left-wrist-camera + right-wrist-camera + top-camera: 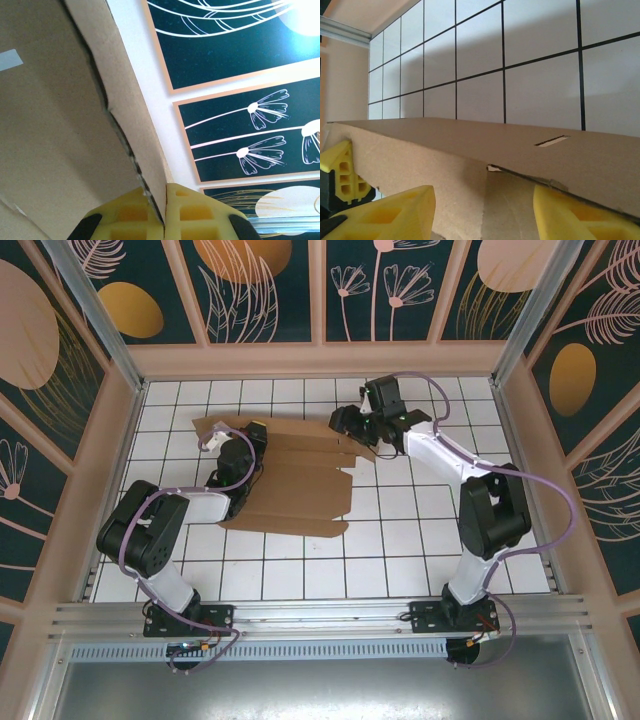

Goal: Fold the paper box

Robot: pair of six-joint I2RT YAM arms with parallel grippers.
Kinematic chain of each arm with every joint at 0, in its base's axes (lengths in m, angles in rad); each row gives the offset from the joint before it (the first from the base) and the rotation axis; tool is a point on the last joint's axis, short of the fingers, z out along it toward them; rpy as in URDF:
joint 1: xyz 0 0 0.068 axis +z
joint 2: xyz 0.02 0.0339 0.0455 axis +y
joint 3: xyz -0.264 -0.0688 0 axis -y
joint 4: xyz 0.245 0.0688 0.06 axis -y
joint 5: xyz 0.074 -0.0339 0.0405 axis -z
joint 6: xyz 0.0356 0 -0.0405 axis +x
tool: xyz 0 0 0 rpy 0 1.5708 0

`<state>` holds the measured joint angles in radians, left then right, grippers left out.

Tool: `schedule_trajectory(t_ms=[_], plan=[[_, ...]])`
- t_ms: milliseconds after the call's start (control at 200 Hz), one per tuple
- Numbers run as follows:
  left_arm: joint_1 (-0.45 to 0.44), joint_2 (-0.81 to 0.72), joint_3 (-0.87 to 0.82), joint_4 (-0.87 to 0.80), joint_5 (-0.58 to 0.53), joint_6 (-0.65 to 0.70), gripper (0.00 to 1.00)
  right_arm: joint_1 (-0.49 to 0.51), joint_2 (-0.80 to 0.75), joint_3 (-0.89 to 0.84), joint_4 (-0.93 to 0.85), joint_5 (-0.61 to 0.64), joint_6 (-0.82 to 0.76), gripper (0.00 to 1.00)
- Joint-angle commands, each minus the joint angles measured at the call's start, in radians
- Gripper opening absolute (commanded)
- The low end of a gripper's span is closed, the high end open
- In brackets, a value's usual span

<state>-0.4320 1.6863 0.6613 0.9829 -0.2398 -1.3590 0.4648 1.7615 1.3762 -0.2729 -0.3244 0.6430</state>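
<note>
Left side first: the left arm (213,506) reaches across the far-left part of the paper box (300,490). Its jaws are shut tight on a thin cardboard flap, and in the wrist view the yellow pads (125,220) meet w/ the flap's edge pinched between them. That flap looks tilted up off the sheet, tho how steeply I can't tell.

Middle: the box lies on the white tiled bench (420,550), left of centre and towards the far side, between the two arms. It's mostly a flat brown sheet w/ creases and notched edges showing. No walls stand on all sides and nothing's closed over.

Right side: the right arm (440,455) comes in over the far-right corner of the sheet. Its jaws stand apart, yellow fingers (395,215) either side of a folded cardboard edge w/ a small slot (552,141) on the panel above. They don't seem to be squeezing it.

My read: early days. Maybe one or two flaps are being raised. Side walls, tucking tabs into slots, closing the lid etc. all appear left to do
</note>
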Motion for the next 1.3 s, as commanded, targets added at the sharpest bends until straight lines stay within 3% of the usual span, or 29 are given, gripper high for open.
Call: schedule_trajectory(t_ms=[0, 125, 360, 711, 826, 1151, 1296], plan=[[0.0, 0.02, -0.01, -0.073, 0.019, 0.016, 0.0, 0.002, -0.005, -0.024, 0.022, -0.007, 0.01, 0.55], [0.001, 0.017, -0.009, -0.083, 0.014, 0.014, 0.0, -0.001, -0.047, -0.022, -0.017, 0.057, -0.017, 0.56], [0.001, 0.008, -0.006, -0.11, 0.009, 0.024, 0.0, -0.005, -0.113, -0.041, -0.039, 0.054, -0.01, 0.55], [0.001, 0.009, -0.002, -0.133, 0.012, 0.02, 0.0, -0.002, -0.091, -0.099, 0.007, -0.005, 0.0, 0.56], [0.001, 0.01, 0.001, -0.139, 0.013, 0.02, 0.0, -0.001, -0.037, -0.095, 0.047, -0.079, 0.007, 0.57], [0.001, 0.016, -0.007, -0.13, 0.032, 0.005, 0.0, 0.0, 0.048, -0.09, 0.36, -0.254, 0.117, 0.58], [0.001, 0.015, -0.009, -0.131, 0.033, 0.002, 0.0, -0.006, 0.06, -0.138, 0.511, -0.3, 0.19, 0.52]])
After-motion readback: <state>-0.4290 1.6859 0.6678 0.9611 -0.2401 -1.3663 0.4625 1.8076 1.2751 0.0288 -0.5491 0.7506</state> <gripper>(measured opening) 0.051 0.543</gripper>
